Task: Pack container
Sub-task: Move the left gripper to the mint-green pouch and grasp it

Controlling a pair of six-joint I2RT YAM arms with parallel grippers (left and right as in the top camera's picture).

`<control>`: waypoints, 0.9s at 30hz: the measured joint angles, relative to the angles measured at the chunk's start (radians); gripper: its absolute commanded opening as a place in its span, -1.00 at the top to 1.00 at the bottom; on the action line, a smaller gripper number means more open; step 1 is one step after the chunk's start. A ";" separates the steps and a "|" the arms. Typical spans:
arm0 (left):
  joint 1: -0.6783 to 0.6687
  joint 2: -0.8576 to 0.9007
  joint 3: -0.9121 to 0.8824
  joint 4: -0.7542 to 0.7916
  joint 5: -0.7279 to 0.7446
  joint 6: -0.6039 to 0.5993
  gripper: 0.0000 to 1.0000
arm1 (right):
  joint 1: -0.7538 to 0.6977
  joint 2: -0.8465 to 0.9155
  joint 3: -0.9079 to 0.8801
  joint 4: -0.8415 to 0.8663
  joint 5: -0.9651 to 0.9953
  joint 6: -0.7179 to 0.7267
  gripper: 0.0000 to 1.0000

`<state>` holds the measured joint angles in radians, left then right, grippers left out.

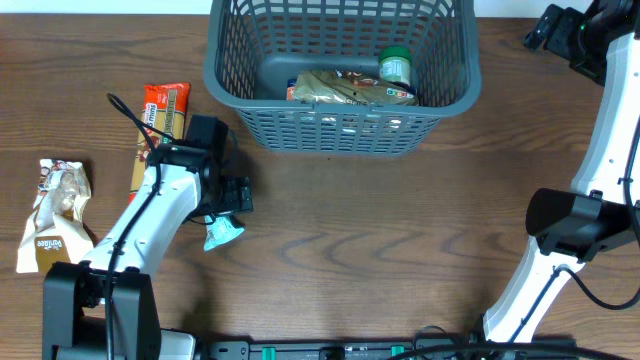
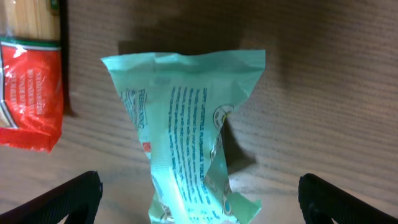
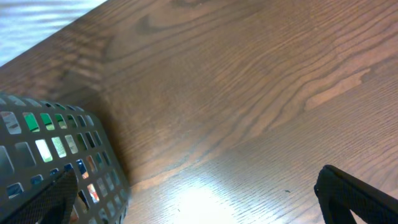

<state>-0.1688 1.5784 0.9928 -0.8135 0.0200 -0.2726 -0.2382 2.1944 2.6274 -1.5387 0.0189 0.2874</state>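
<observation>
The grey-blue lattice container (image 1: 340, 128) stands at the back middle of the table. It holds a tan packet (image 1: 345, 88) and a green-lidded jar (image 1: 395, 67). A teal packet (image 1: 222, 233) lies on the table under my left gripper (image 1: 228, 208). In the left wrist view the teal packet (image 2: 186, 143) lies between the wide-open fingers of my left gripper (image 2: 199, 202), which do not touch it. My right gripper (image 3: 199, 199) is open and empty above bare wood, with the container's corner (image 3: 56, 162) at its left. From overhead my right gripper (image 1: 560, 25) is at the far right back.
A red and orange spaghetti packet (image 1: 160, 125) lies left of the container, also in the left wrist view (image 2: 31, 93). A white and brown packet (image 1: 55, 215) lies at the far left. The right arm's base (image 1: 575, 225) stands at the front edge, right of the middle.
</observation>
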 measured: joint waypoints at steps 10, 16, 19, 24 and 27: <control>0.000 -0.002 -0.087 0.112 0.002 0.000 -0.97 | 0.000 0.000 0.000 -0.002 0.000 -0.010 -0.98; 0.000 -0.002 -0.104 0.161 0.008 -0.006 -0.99 | 0.000 0.000 0.000 -0.006 0.000 -0.010 -0.99; 0.000 -0.002 -0.104 0.182 0.010 -0.012 -1.00 | 0.000 0.000 0.000 -0.008 0.000 -0.013 -0.99; 0.000 -0.002 -0.104 0.193 0.011 -0.019 -1.00 | 0.000 0.000 0.000 -0.015 0.000 -0.019 -0.99; 0.000 0.000 -0.104 0.193 0.011 -0.023 -1.00 | 0.000 0.000 0.000 -0.017 0.000 -0.023 -0.98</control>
<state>-0.1684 1.5784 0.8886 -0.6205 0.0311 -0.2958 -0.2382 2.1944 2.6270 -1.5555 0.0189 0.2646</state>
